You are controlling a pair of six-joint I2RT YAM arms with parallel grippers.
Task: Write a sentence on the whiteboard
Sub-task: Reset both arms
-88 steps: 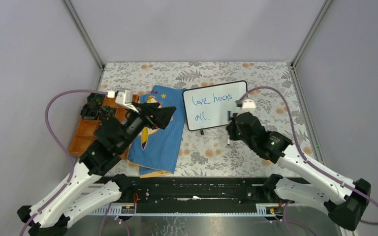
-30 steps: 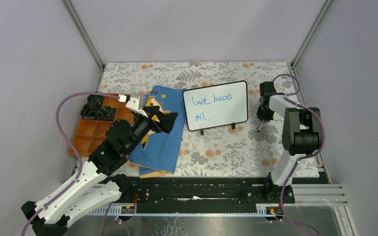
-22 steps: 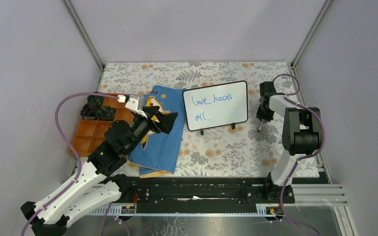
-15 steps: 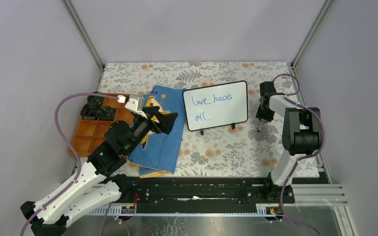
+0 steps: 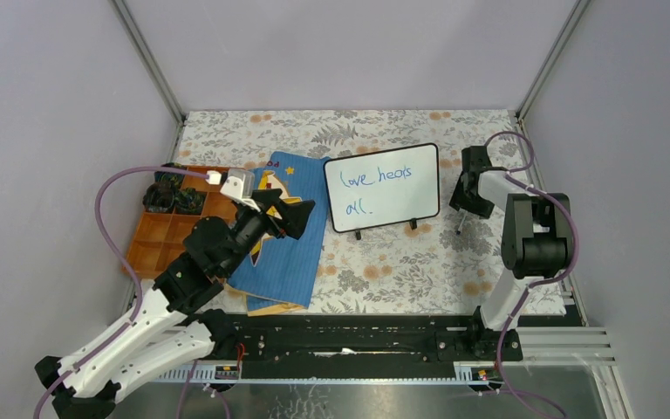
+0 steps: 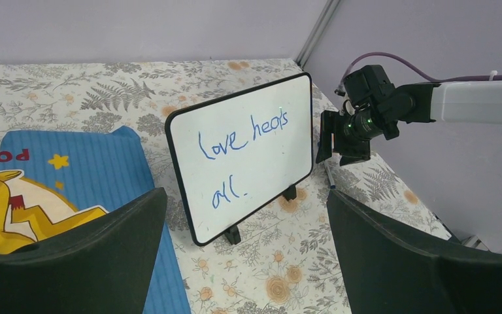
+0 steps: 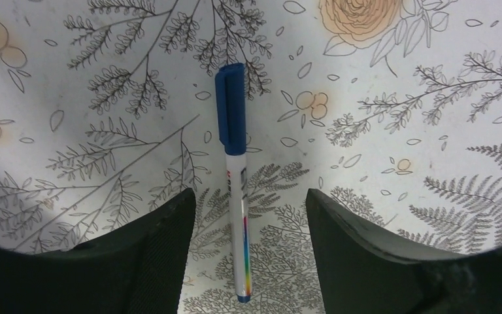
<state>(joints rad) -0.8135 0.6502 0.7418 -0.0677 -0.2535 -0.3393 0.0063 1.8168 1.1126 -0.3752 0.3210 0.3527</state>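
**Board lettered; pen on cloth; both grippers open**

The whiteboard is seen standing on its small black feet near the middle of the floral tablecloth. It is just to the right of a blue cloth book. The sentence, "love heals all.", is read on the board in thin blue cursive, set in two lines.

The right gripper is found to the right of the board, pointed down at the cloth with its jaws apart. A blue-capped pen is observed lying flat on the cloth between the two fingers. A gap is visible on each side of it, so nothing is gripped.

The left gripper is held above the book and faces the board. Its fingers are spread wide and nothing is held.

An orange compartment tray is noted at the left, with dark items in its rear compartments.
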